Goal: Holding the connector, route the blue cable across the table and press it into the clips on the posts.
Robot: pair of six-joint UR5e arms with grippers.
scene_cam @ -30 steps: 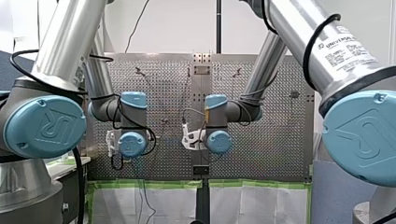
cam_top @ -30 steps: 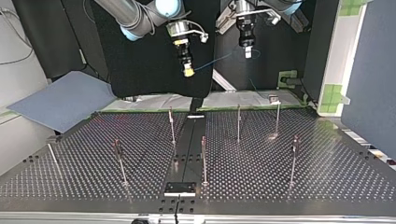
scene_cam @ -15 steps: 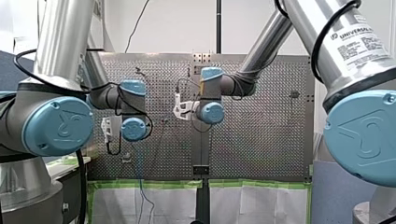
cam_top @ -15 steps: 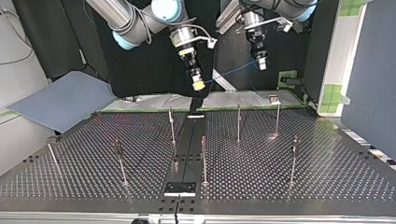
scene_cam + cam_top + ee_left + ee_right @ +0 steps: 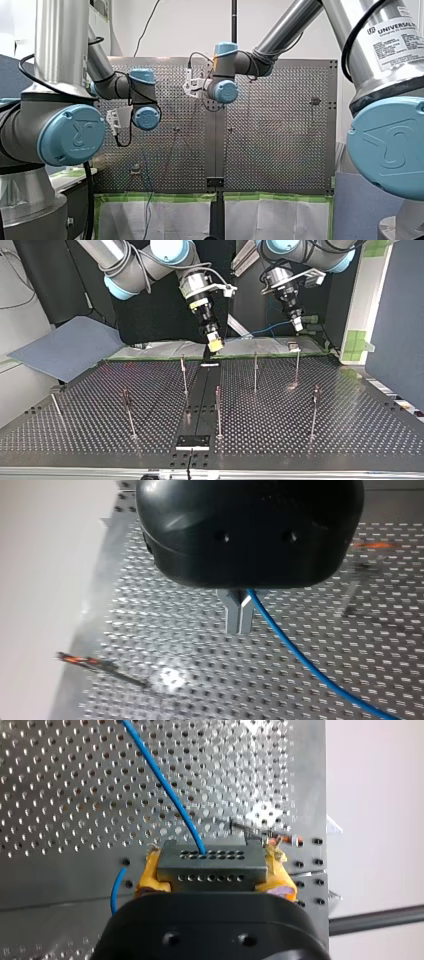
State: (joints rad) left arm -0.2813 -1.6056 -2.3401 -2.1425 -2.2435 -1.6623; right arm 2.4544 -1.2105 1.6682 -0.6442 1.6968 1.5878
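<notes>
My right gripper (image 5: 215, 344) hangs over the table's far edge near the top view's middle. In the right wrist view its yellow pads (image 5: 150, 872) are shut on a grey connector (image 5: 210, 865). The blue cable (image 5: 160, 785) leaves the connector's top. It sags across to my left gripper (image 5: 298, 326) at the top view's right. In the left wrist view that gripper (image 5: 239, 616) has its metal fingers shut on the cable (image 5: 310, 665), high above the perforated table (image 5: 175, 645). Several thin posts (image 5: 255, 371) with clips stand on the table.
A grey sheet (image 5: 65, 347) lies off the table at the top view's left. A black bar (image 5: 200, 405) runs down the table's middle to a small plate (image 5: 192, 442). Taller posts (image 5: 314, 410) stand nearer the top view's front. A green-taped bracket (image 5: 309, 322) sits behind my left gripper.
Both arms have reached out and up toward the table's far edge. My left gripper has swung toward the top view's right, drawing the cable out between the two grippers.
</notes>
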